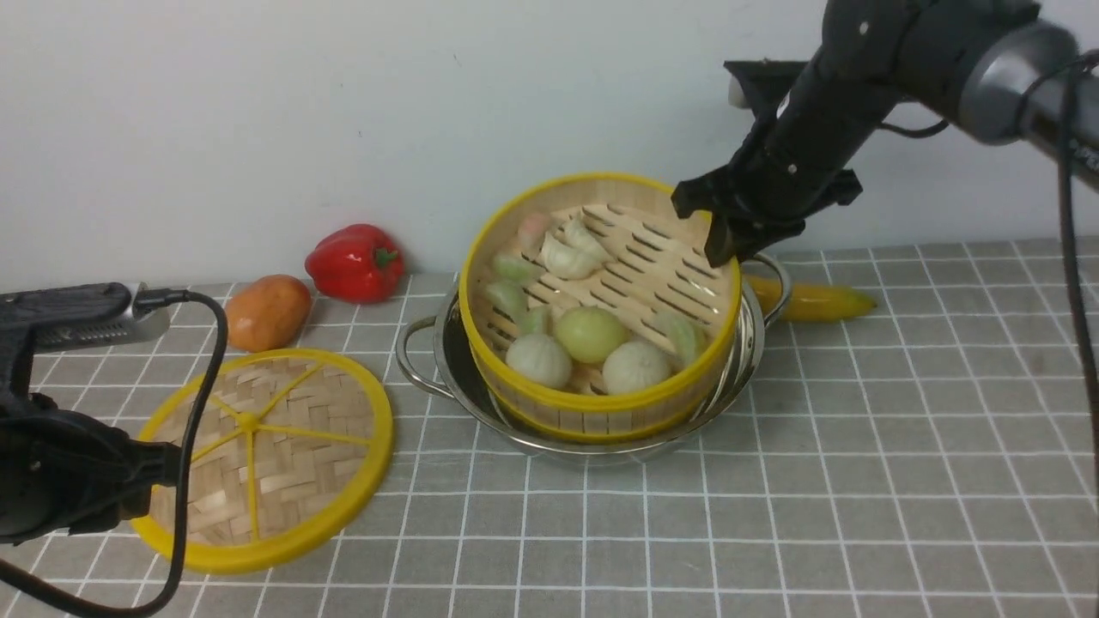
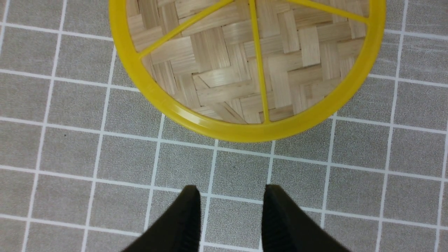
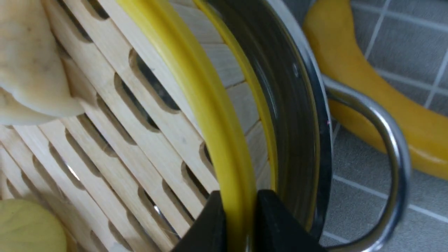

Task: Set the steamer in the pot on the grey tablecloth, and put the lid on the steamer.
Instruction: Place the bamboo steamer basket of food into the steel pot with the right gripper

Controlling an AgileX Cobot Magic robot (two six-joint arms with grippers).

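The steamer (image 1: 640,257), a yellow-rimmed bamboo basket holding buns and dumplings, sits tilted in the steel pot (image 1: 468,390), with its far right side raised. My right gripper (image 1: 728,247) is shut on that raised rim. In the right wrist view the right gripper (image 3: 238,201) pinches the yellow rim (image 3: 196,87) just inside the pot wall (image 3: 297,105). The woven lid (image 1: 275,446) lies flat on the grey tablecloth (image 1: 859,472), left of the pot. My left gripper (image 2: 231,190) hovers open over the cloth just short of the lid's rim (image 2: 245,131), holding nothing.
A banana (image 1: 816,300) lies behind the pot's right handle (image 3: 392,150). A red bell pepper (image 1: 356,262) and an orange-brown vegetable (image 1: 268,312) sit at the back left by the wall. The left arm's cable (image 1: 202,386) hangs over the lid's left side.
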